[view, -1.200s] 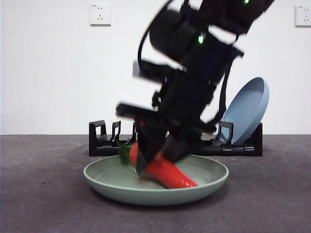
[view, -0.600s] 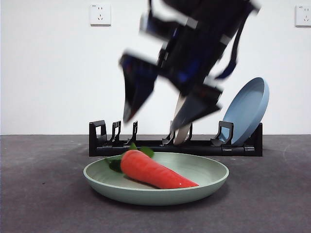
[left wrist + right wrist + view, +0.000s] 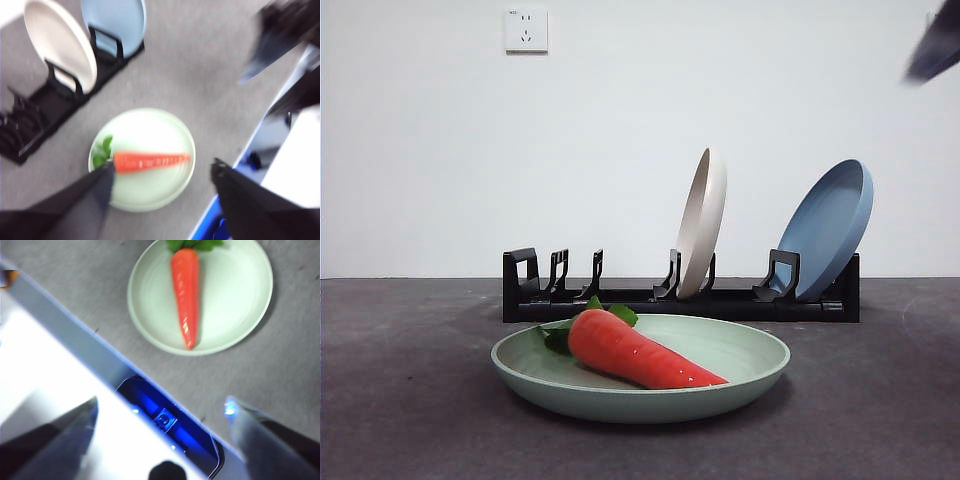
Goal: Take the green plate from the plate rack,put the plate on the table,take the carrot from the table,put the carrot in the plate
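Note:
The green plate (image 3: 640,375) lies flat on the dark grey table (image 3: 400,400), in front of the black plate rack (image 3: 620,298). The orange-red carrot (image 3: 640,352) rests inside it, leaves toward the left. High above the plate, my left gripper (image 3: 162,172) is open and empty, looking down on the plate (image 3: 145,190) and carrot (image 3: 150,161). My right gripper (image 3: 160,412) is open too, raised over the table's edge, with the plate (image 3: 235,305) and carrot (image 3: 186,295) beyond it. One dark arm tip (image 3: 935,45) shows at the front view's top right corner.
In the rack stand a cream-white plate (image 3: 703,222) and a blue plate (image 3: 830,228); its left slots hold nothing. A white and blue structure (image 3: 100,405) borders the table's edge. A wall socket (image 3: 526,30) is behind.
The arm let go of the carrot in the green plate, rose and left the front view to the upper right. The carrot now lies free in the plate.

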Tool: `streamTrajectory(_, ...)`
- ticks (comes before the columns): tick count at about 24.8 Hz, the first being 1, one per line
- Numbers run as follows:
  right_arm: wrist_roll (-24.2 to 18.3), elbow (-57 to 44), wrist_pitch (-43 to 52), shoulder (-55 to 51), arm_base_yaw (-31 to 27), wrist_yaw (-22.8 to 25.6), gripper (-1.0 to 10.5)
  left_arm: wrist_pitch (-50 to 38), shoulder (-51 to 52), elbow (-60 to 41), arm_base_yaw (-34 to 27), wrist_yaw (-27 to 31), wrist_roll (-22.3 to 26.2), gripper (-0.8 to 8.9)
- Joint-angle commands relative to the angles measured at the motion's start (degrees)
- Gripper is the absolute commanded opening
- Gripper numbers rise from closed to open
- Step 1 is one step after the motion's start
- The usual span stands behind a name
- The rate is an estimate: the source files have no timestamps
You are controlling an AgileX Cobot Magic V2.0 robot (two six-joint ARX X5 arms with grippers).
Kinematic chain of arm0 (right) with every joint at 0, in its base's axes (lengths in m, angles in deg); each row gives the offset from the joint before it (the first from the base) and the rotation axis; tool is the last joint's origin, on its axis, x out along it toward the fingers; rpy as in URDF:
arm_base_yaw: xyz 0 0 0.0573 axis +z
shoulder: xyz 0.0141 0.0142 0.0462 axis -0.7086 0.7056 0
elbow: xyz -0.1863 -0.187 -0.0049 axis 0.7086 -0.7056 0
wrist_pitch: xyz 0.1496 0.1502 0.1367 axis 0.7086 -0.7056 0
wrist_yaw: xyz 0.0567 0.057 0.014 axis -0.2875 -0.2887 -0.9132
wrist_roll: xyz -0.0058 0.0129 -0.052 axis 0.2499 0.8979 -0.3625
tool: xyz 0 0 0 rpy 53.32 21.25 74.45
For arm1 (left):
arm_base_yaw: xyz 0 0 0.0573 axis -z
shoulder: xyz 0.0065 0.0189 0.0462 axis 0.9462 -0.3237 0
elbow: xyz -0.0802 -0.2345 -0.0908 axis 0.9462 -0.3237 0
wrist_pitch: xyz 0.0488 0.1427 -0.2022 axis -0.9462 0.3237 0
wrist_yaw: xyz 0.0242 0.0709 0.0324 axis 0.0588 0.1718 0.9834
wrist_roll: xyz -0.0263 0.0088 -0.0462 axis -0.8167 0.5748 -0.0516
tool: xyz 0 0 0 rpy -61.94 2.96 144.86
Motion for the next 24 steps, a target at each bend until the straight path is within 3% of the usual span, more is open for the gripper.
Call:
streamTrajectory(1,0.24,-0.22,-2.19,-2.69,0.2,-0.11,-0.1,1.51,0.09,-0.28,0.11,-0.13,-0.48,-0.29)
streamTrajectory(24,0.35,-0.22,-2.78,-8.87,0.13,0.24,0.0,2.73,0.09,-0.28,0.11,0.09,-1.27,-0.04)
